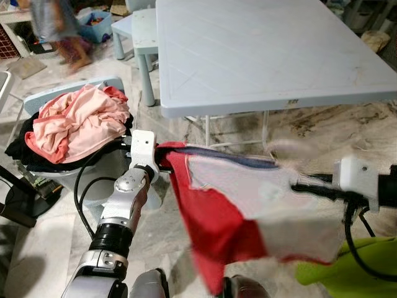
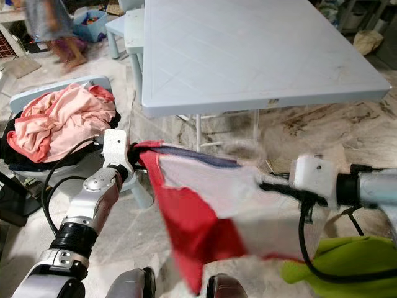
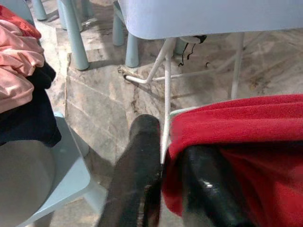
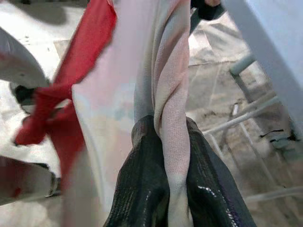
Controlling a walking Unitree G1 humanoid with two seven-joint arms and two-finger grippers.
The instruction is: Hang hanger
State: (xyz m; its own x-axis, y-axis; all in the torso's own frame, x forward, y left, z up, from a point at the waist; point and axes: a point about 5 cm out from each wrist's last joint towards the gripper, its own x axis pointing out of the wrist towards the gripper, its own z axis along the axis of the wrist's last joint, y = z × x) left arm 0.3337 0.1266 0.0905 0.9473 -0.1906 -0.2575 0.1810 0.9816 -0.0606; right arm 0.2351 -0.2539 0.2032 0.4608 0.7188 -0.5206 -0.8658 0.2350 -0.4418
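A: Why is the shirt (image 1: 248, 211) stretched between both arms?

B: The left gripper (image 3: 163, 170) is clamped on its red shoulder, the right gripper (image 4: 163, 156) pinched tight on a twisted strip of the white side. Held taut like that, the neck probably opens for a hanger.

A: And the hanger?

B: A clear one shows faintly at the shirt's upper edge; the shirt is blurred, so part of it may sit inside. The robot holds the shirt in the air just before the table (image 1: 260, 56).

A: Any containers?

B: To the left a chair (image 1: 74, 186) carries a heap of clothes (image 1: 77, 127), pink over black. Farther back a blue bin (image 1: 96, 25) holds small things, too far to name.
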